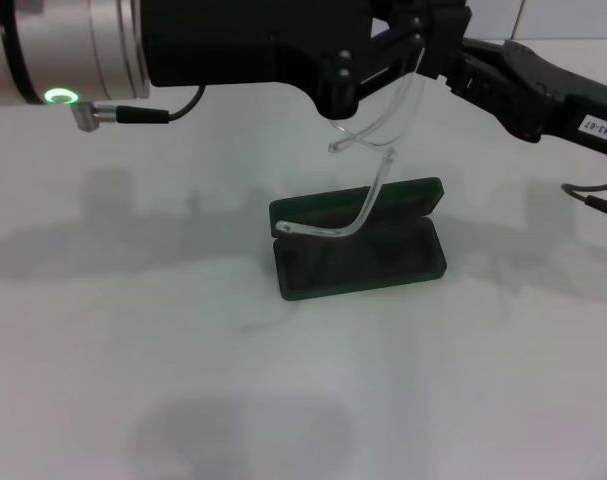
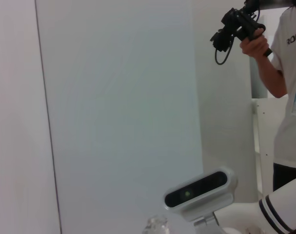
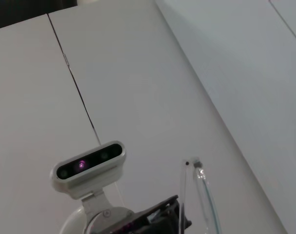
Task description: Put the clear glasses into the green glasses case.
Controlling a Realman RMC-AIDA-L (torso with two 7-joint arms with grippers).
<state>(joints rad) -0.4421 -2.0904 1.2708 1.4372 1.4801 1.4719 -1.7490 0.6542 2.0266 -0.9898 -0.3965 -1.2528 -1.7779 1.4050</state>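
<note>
The clear glasses (image 1: pixel 368 200) hang in the air above the green glasses case (image 1: pixel 358 255), their two clear arms dangling down toward it. The lens shows faintly below the grippers. My left gripper (image 1: pixel 408 45) reaches in from the top left and is shut on the top of the glasses. My right gripper (image 1: pixel 445 50) comes in from the top right and meets the glasses at the same spot. The case lies open on the white table (image 1: pixel 133 350), lid tilted back. A clear arm of the glasses (image 3: pixel 202 192) shows in the right wrist view, and a small clear bit of the glasses (image 2: pixel 156 226) in the left wrist view.
A cable with a metal plug (image 1: pixel 123 114) hangs under my left arm. A person holding a black device (image 2: pixel 243 27) stands at the side in the left wrist view. The robot's left wrist camera (image 3: pixel 88 166) faces the right wrist camera.
</note>
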